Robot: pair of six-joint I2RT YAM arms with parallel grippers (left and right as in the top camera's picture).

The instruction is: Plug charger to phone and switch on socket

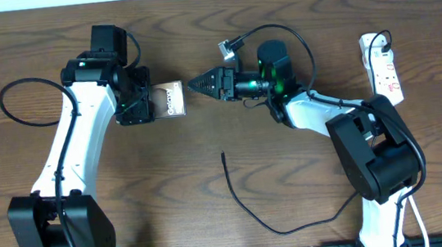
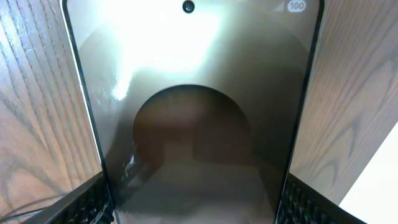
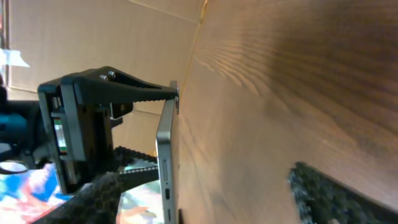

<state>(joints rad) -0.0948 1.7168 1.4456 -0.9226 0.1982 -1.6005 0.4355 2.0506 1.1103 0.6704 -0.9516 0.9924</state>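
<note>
Now, left end effector (image 1: 151, 104): closed on the phone (image 1: 172, 101), with one finger pressed on each long side. It holds the middle, and one end sticks out to the right.
Left wrist view: the phone fills the picture. Its shiny brown screen has a dark round shape in the middle. The black fingers (image 2: 93, 202) show at the two bottom corners, one on each side of the phone.
Right end effector (image 1: 194, 85): the fingers stand apart and hold nothing. The tips point left at the right end of the phone and are just beside it. I cannot tell if they touch it.
Right wrist view: the phone is seen from its thin edge, with the left end effector gripping it behind.
Charger (image 1: 226, 171): lies loose on the tabletop (image 1: 32, 45) in a long curve, nearer the front and well apart from the phone. Its thin free end points toward the middle. No end effector has it.
Socket (image 1: 384, 65): white with red marks, lying at the far right of the tabletop, well apart from the phone and the charger's free end.
</note>
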